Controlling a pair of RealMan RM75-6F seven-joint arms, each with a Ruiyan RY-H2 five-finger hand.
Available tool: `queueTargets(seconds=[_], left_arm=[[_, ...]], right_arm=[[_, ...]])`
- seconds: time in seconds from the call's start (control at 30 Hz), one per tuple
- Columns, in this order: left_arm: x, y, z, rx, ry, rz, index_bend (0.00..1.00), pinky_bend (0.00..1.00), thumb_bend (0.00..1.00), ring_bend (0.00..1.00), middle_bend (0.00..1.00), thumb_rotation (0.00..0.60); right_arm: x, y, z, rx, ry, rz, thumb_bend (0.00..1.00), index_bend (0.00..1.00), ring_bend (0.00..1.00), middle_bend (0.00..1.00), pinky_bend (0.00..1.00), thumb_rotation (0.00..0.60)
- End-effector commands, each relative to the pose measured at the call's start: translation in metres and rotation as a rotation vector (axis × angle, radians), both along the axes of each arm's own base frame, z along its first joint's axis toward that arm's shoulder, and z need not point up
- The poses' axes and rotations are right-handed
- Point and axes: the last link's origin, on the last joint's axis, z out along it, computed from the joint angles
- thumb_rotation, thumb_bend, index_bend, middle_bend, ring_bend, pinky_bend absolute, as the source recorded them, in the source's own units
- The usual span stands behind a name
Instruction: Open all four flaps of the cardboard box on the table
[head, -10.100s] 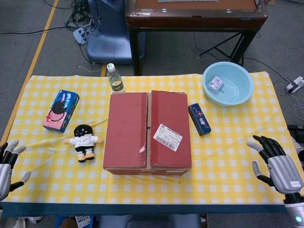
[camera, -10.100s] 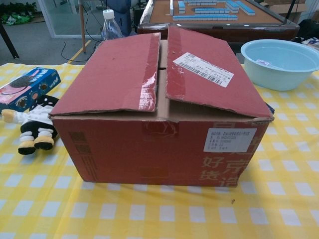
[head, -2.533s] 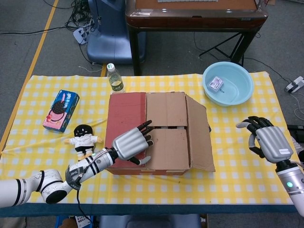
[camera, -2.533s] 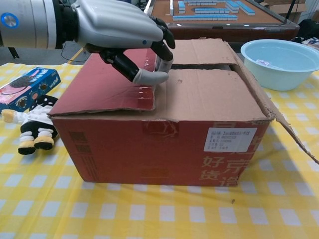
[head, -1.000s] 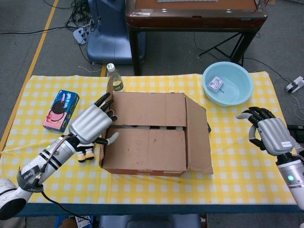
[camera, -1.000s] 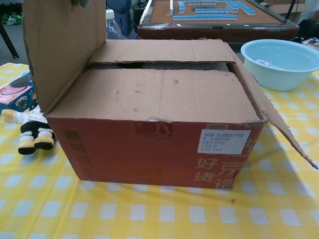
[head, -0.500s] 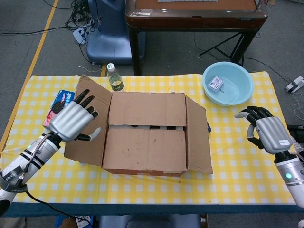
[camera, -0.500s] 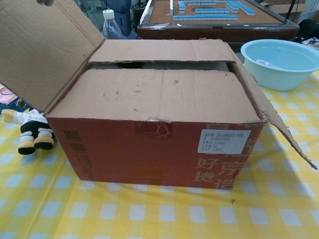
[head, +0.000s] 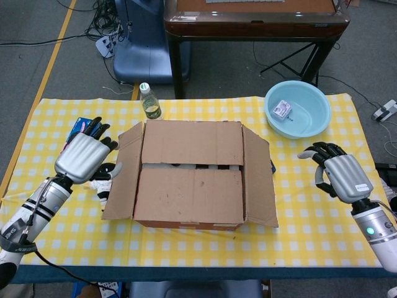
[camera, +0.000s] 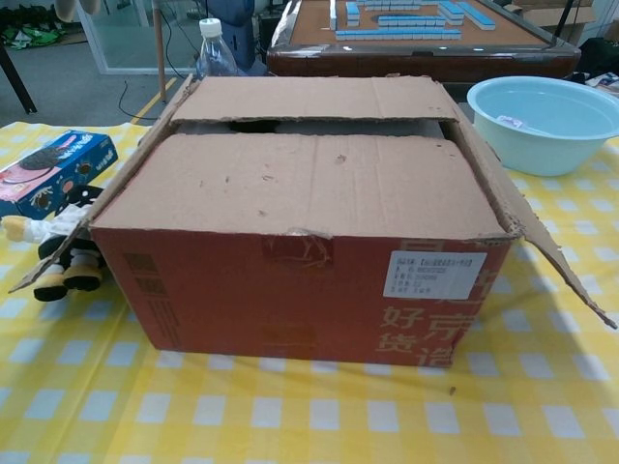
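Note:
The cardboard box [head: 192,186] stands mid-table, its red front [camera: 300,290] facing me in the chest view. Its left flap [head: 121,174] is folded outward and slopes down over the side. The right flap [head: 259,177] also hangs outward. The far inner flap [head: 192,141] and the near inner flap [head: 189,195] lie flat across the top, with a narrow gap between them. My left hand [head: 84,155] hovers just left of the left flap, fingers spread and holding nothing. My right hand [head: 338,175] hangs right of the box, apart from it, fingers loosely bent and empty.
A doll [head: 102,185] and a blue biscuit box [camera: 53,172] lie left of the box, partly under my left hand. A water bottle [head: 149,104] stands behind the box. At the back right is a light-blue basin [head: 310,121]. A dark table [head: 254,25] stands beyond.
The left flap has swung from raised to folded outward and down. My left hand has let it go and drawn back a little. My right hand has drifted slightly toward the box.

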Motion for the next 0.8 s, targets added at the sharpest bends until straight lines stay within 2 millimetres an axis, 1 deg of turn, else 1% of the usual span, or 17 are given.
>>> queueTargets(seconds=[0.03,0.23,0.3,0.33,0.47,0.5,0.63,0.7,0.8], left_arm=[[-0.014,0.002,-0.004,0.023,-0.135,0.076,0.34,0.00,0.44,0.12,0.35,0.103],[-0.043,-0.002,-0.003,0.100,-0.254,0.148,0.32,0.00,0.43,0.11,0.32,0.108],[-0.057,-0.005,-0.003,0.134,-0.273,0.169,0.32,0.00,0.43,0.11,0.31,0.128],[-0.063,-0.007,-0.003,0.147,-0.275,0.177,0.32,0.00,0.43,0.11,0.30,0.134],[-0.089,-0.020,-0.002,0.188,-0.272,0.218,0.31,0.00,0.43,0.11,0.29,0.138],[-0.093,-0.022,-0.002,0.195,-0.277,0.224,0.31,0.00,0.43,0.10,0.28,0.138],[-0.118,-0.038,-0.001,0.222,-0.316,0.282,0.31,0.00,0.43,0.10,0.28,0.213],[-0.129,-0.046,0.000,0.246,-0.326,0.286,0.31,0.00,0.43,0.10,0.27,0.215],[-0.138,-0.058,-0.001,0.270,-0.343,0.276,0.31,0.00,0.43,0.10,0.25,0.215]], right_arm=[[0.005,-0.001,-0.004,0.020,0.009,0.017,0.84,0.30,0.17,0.28,0.18,0.600],[0.012,-0.003,-0.014,0.056,0.036,0.039,0.77,0.29,0.17,0.27,0.18,0.600],[0.014,-0.003,-0.017,0.068,0.050,0.048,0.75,0.28,0.17,0.27,0.18,0.600],[0.014,-0.003,-0.019,0.072,0.055,0.051,0.73,0.27,0.17,0.26,0.18,0.600],[0.019,-0.007,-0.023,0.076,0.064,0.059,0.60,0.25,0.17,0.25,0.18,0.600],[0.021,-0.008,-0.023,0.076,0.066,0.061,0.59,0.24,0.17,0.24,0.18,0.600],[0.029,-0.015,-0.028,0.081,0.080,0.070,0.55,0.19,0.16,0.20,0.18,0.600],[0.034,-0.019,-0.032,0.085,0.080,0.076,0.53,0.17,0.16,0.19,0.18,0.600],[0.041,-0.025,-0.038,0.092,0.075,0.082,0.53,0.15,0.16,0.17,0.18,0.600]])
